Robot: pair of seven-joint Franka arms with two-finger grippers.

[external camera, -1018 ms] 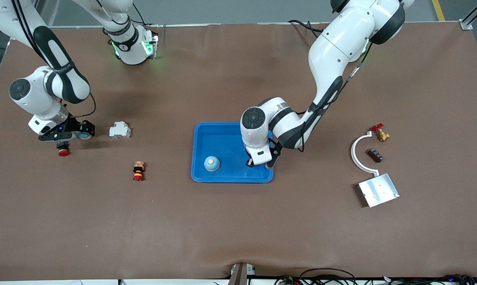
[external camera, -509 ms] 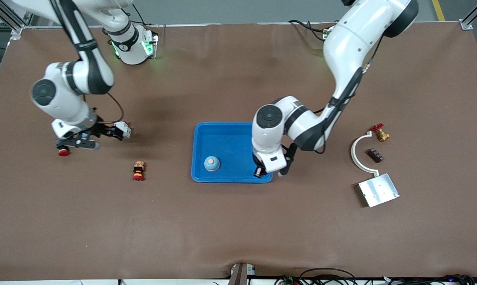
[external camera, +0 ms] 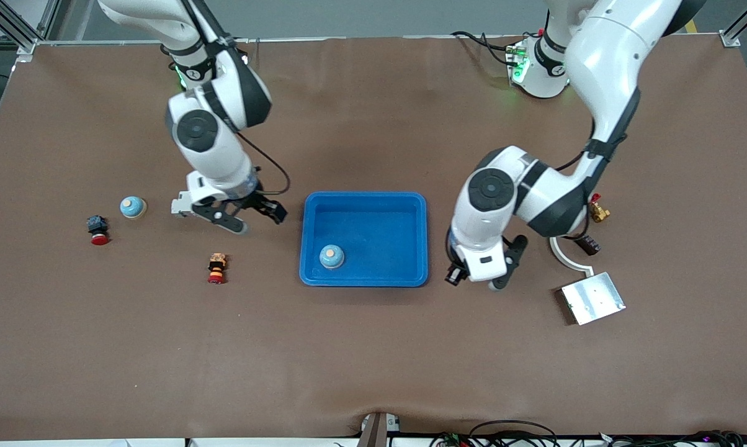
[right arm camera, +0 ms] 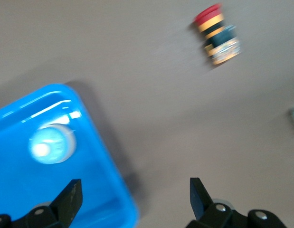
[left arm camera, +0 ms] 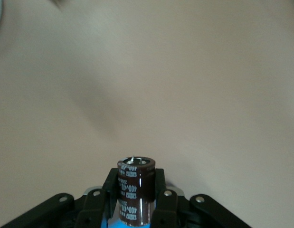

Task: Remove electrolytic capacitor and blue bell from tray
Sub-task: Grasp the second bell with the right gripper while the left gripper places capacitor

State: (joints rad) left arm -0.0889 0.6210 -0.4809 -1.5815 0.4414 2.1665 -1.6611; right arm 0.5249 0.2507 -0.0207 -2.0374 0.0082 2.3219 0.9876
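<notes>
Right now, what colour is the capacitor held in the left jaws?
Dark brown with white printed lettering and a silvery top; the capacitor shows best in the left wrist view.

Glossy blue plastic tray (external camera: 364, 202), matt brown table cover (external camera: 373, 347), shiny brown-sleeved capacitor (left arm camera: 136, 190).

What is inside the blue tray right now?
Only one bell sits in the blue tray, toward the edge nearest the front camera. Nothing covers the tray floor; the rest looks bare.

Blue tray (external camera: 364, 202) mostly bare, one bell (external camera: 332, 256) at its corner nearest the front camera.
</notes>
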